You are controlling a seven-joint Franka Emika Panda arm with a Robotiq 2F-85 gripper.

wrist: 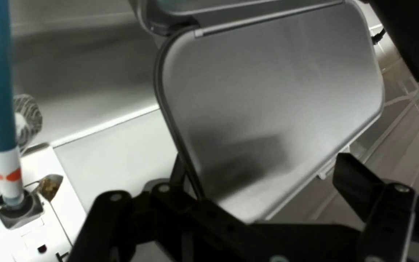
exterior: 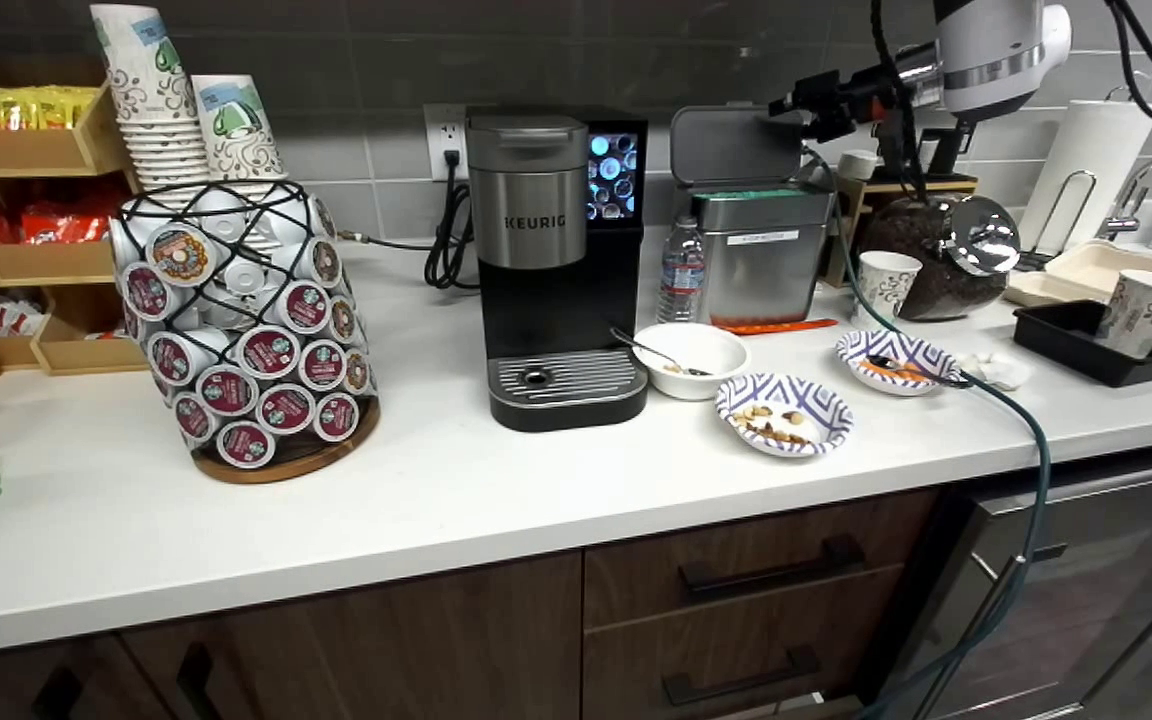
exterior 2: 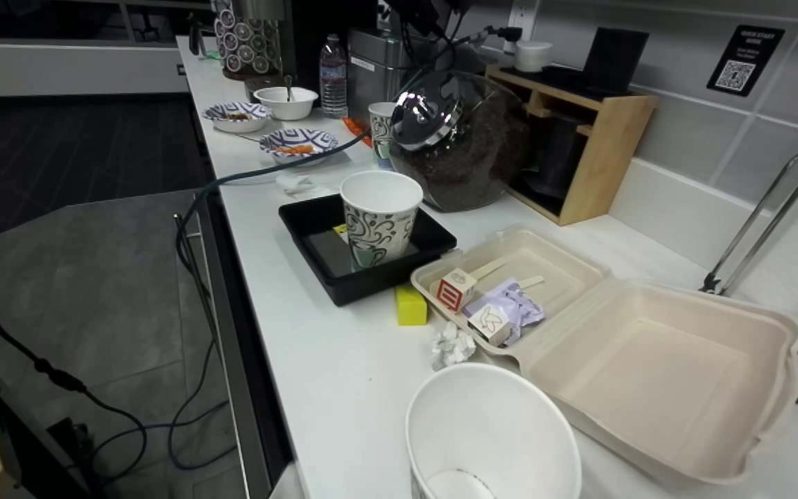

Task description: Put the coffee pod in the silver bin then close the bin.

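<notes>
The silver bin (exterior: 761, 265) stands against the back wall right of the coffee machine, and also shows in an exterior view (exterior 2: 370, 80). Its lid (exterior: 726, 145) stands open and upright, with a green liner at the mouth. My gripper (exterior: 793, 120) is at the lid's upper right corner. In the wrist view the lid (wrist: 275, 91) fills the middle, and my gripper's fingers (wrist: 260, 163) are spread with a lid corner between them. Contact cannot be told. No pod shows between the fingers. Coffee pods (exterior: 269, 350) sit in the wire rack; the bin's inside is hidden.
A water bottle (exterior: 682, 270) stands beside the bin, next to the coffee machine (exterior: 528, 220). A paper cup (exterior: 884, 285), glass jar (exterior: 921, 265) and wooden shelf (exterior 2: 614, 152) stand on the bin's other side. Bowls (exterior: 786, 415) lie in front. A blue cable (exterior: 1031, 425) hangs across the counter.
</notes>
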